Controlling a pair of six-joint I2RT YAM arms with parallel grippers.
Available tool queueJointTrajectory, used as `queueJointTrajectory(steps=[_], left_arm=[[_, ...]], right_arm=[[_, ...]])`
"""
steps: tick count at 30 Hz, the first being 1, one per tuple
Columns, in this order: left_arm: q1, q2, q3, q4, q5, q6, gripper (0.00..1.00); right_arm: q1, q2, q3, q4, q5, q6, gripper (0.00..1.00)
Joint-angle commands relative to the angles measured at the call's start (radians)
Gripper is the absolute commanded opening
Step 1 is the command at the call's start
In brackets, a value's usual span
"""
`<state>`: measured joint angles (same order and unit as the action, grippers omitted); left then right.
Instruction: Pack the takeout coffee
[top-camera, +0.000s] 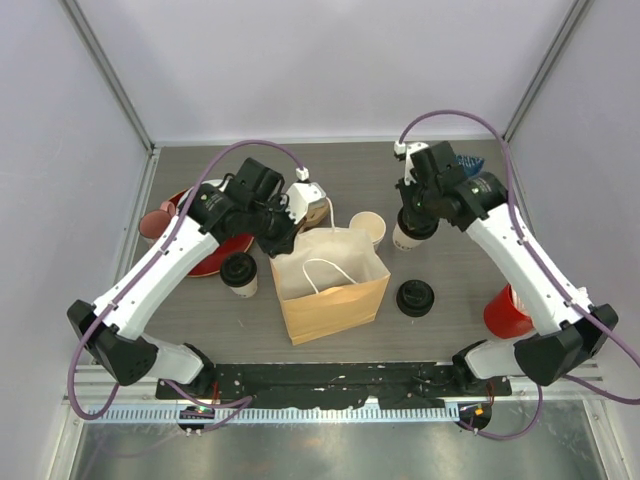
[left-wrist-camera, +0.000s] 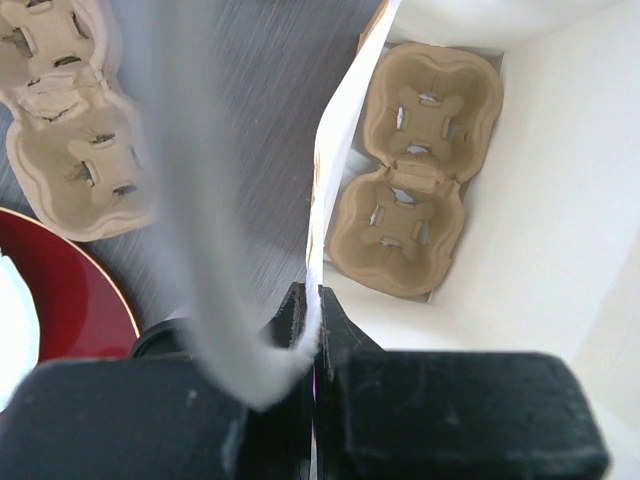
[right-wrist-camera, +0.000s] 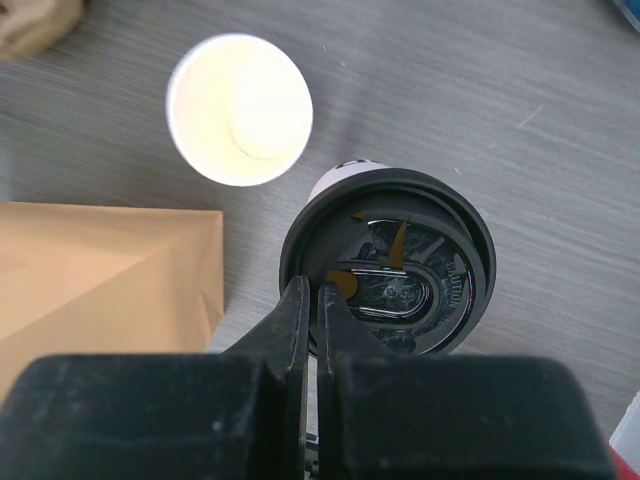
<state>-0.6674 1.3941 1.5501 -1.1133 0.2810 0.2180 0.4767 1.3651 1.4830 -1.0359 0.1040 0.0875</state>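
One takeout coffee cup (right-wrist-camera: 400, 265), white with a black sip lid, stands right of the brown paper bag (top-camera: 330, 290). My right gripper (right-wrist-camera: 312, 290) is shut on the near rim of that lid; from above it (top-camera: 412, 222) covers the cup (top-camera: 408, 238). A second lidded cup (top-camera: 240, 272) stands left of the bag. My left gripper (left-wrist-camera: 308, 300) is shut on the bag's upper edge (left-wrist-camera: 320, 190), at the bag's left rim (top-camera: 278, 238). Inside the bag lies a pulp cup carrier (left-wrist-camera: 415, 170). The bag's white handle blurs across the left wrist view.
An open lidless paper cup (top-camera: 368, 228) stands behind the bag, close to the held cup. A loose black lid lies right of the bag, and a red cup (top-camera: 505, 312) stands farther right. A red plate (top-camera: 210, 255) sits at left, and another pulp carrier (left-wrist-camera: 70, 120) sits behind the bag.
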Motion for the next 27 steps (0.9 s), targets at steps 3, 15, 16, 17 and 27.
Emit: queueJointTrajectory(steps=[3,15,16,17,27], left_arm=[[-0.003,0.023,0.028,-0.046,0.014,0.017,0.0],[-0.003,0.069,0.073,-0.072,-0.006,0.021,0.0],[-0.003,0.071,0.076,-0.075,-0.006,0.02,0.0],[-0.003,0.072,0.08,-0.075,-0.006,0.021,0.0],[-0.004,0.082,0.088,-0.075,0.0,0.023,0.0]], right_arm=[[0.014,-0.052,0.287,-0.208,-0.088,-0.067,0.01],[0.069,-0.12,0.617,-0.22,-0.376,-0.071,0.01],[0.076,-0.121,0.619,-0.217,-0.4,-0.074,0.01],[0.085,-0.121,0.617,-0.216,-0.42,-0.078,0.01],[0.367,-0.018,0.609,-0.289,-0.38,-0.113,0.01]])
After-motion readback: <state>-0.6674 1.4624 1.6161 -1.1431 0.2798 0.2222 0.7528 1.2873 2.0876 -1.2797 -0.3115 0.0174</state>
